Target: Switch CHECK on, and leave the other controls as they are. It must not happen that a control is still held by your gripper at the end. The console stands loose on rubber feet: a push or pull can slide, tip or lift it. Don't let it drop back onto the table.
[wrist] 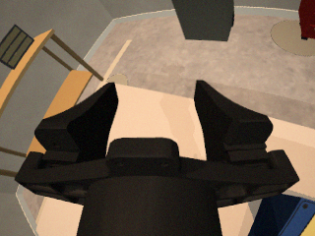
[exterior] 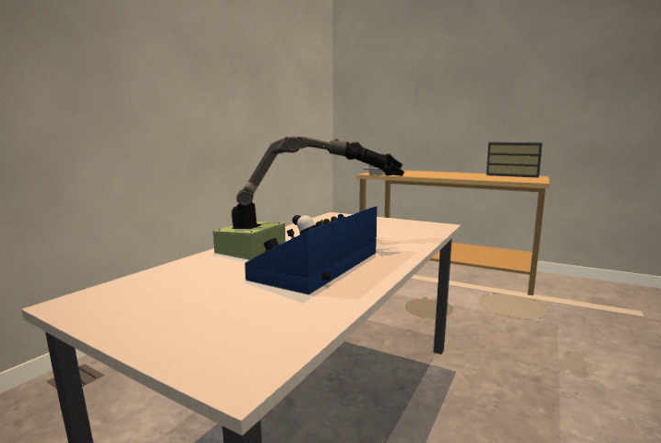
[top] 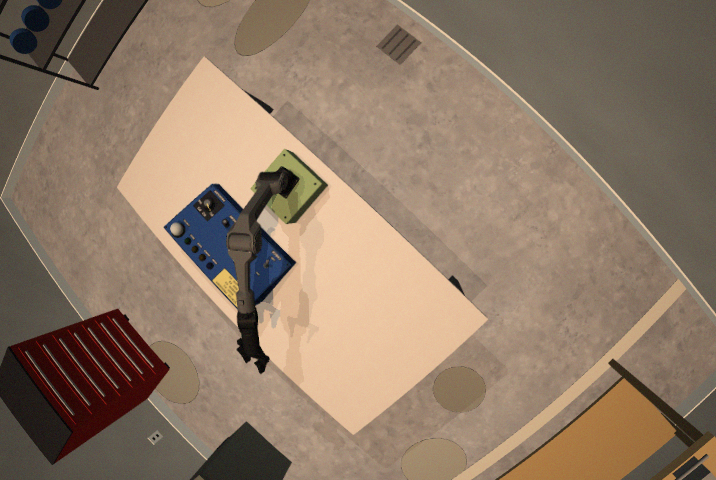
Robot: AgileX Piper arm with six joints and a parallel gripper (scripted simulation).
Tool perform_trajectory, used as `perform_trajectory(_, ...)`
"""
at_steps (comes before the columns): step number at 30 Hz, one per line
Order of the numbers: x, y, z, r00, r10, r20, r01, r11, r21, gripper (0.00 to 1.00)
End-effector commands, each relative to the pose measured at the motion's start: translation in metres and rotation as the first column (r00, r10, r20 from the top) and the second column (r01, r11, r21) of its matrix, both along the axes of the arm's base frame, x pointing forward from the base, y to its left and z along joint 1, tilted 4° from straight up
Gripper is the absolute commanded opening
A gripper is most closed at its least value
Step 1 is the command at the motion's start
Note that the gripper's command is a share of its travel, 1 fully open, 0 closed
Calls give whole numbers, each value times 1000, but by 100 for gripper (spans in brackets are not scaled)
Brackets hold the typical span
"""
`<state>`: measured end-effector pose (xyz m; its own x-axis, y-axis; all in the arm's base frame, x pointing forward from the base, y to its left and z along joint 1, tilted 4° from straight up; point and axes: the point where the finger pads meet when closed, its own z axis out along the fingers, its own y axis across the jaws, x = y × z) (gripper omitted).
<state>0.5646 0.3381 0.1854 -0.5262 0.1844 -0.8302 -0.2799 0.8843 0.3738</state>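
The blue console [top: 214, 240] [exterior: 342, 245] [wrist: 268, 216] stands on the table, with its high side along the table's long edge. Its face carries a white dome [top: 176, 229] [exterior: 305, 222], a rotary knob on a black plate [top: 207, 204], several small round parts in a row, a small black control [top: 226, 223] and a small lever [top: 267, 263] near one end. The lettering is too small to read, so I cannot tell which is CHECK. My arm hides part of the face. My gripper [top: 252, 365] [exterior: 400, 168] [wrist: 155, 89] is open and empty, high up, past the console's yellow-label end.
The arm rises from a green base block [top: 289, 208] [exterior: 237, 243] beside the console and crosses above it. The table [top: 370, 339] [exterior: 159, 323] has its long edge near below the gripper. A red drawer cabinet [top: 104, 367], a dark cabinet [top: 245, 452] [wrist: 207, 20] and an orange workbench [exterior: 446, 179] stand beyond.
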Motion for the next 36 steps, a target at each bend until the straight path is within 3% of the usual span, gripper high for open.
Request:
perform_trajectory(1,0,0,2,1000,0,2,0,1000,1,100)
perform_trajectory(22,-8,0,1,1000,0,-15,0,1000,-6,100)
perform_trajectory(26,-40,-3,-3,997,-6,-79,3,999,-37,100)
perform_trajectory(32,-138,-36,-16,971,-65,-229,31,989,-148,100)
perform_trajectory(34,-138,-36,-16,971,-65,-229,31,989,-148,100)
perform_trajectory(36,-178,-59,-24,958,-105,-268,50,978,-201,100)
